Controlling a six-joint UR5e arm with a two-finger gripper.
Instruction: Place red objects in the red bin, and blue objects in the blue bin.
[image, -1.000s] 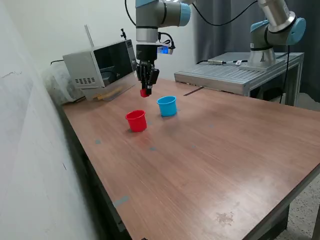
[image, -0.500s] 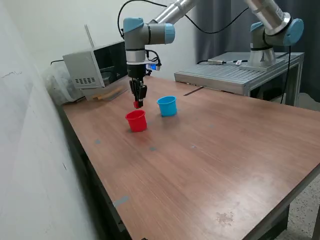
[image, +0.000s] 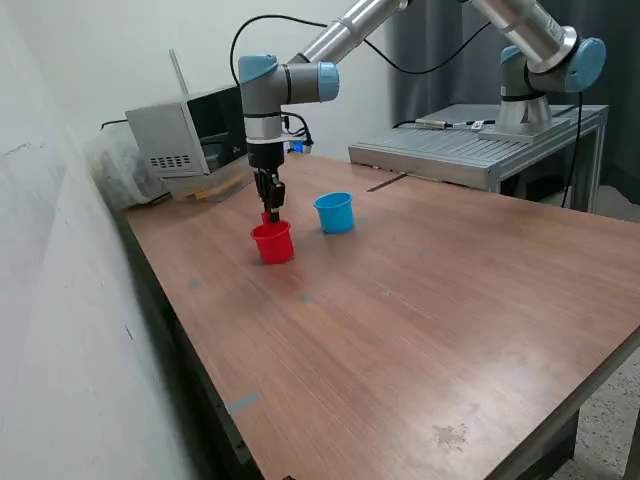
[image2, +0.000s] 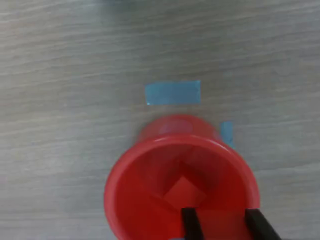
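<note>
A red cube (image2: 186, 192) lay on the floor of the red bin (image2: 125, 175), seen from straight above in the wrist view. A second red cube (image: 268, 217) showed in the exterior view just above the bin's rim, pinched between the fingers of the gripper (image: 271, 214); in the wrist view a paler red patch sat between the two dark fingertips (image2: 190, 224), which looked like that same held cube, though the edge of the picture cut it off. The jaws were drawn in close on it, pointing straight down over the mouth of the bin.

The red bin stood upright on the wooden table (image: 430, 300). The blue bin (image: 334, 212) stood upright near it, toward the exterior view's right and apart from it. What it held could not be told from this angle.

Beside the red bin, two strips of blue tape (image2: 172, 93) were stuck flat on the tabletop. A microwave (image: 195, 130) sat at the far corner of the table, behind the arm.
</note>
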